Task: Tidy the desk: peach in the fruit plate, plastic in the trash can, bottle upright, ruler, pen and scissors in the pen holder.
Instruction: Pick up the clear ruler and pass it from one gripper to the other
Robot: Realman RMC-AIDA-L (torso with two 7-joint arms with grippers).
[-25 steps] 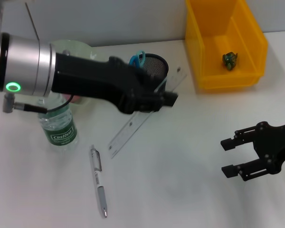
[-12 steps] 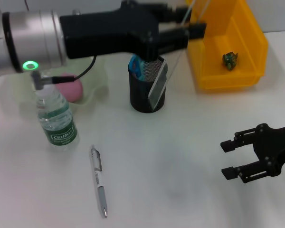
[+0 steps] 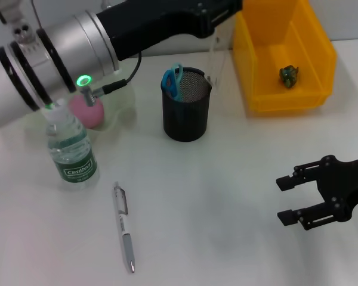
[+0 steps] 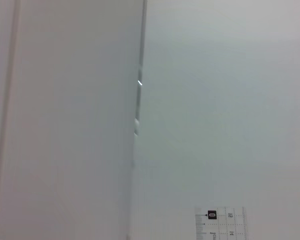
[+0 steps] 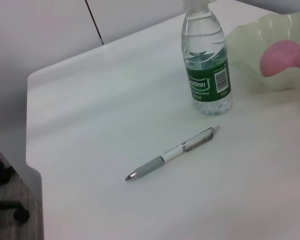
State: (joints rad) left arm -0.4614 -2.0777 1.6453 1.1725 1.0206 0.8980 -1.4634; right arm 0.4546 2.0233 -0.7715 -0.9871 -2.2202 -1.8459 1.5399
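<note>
My left gripper is high at the back, shut on the clear ruler, which hangs nearly upright with its lower end at the far right rim of the black mesh pen holder. The ruler's zero end shows in the left wrist view. The blue scissors stand in the holder. The pen lies flat on the desk in front. The bottle stands upright. The peach rests in the fruit plate. My right gripper hovers open at the right.
The yellow trash can stands at the back right with a crumpled green piece of plastic inside. The desk's front left corner and edge show in the right wrist view, with the floor beyond.
My left arm has lifted the ruler off the desk, swung it from slanted to nearly upright and carried it back over the pen holder. The right arm has stayed put.
</note>
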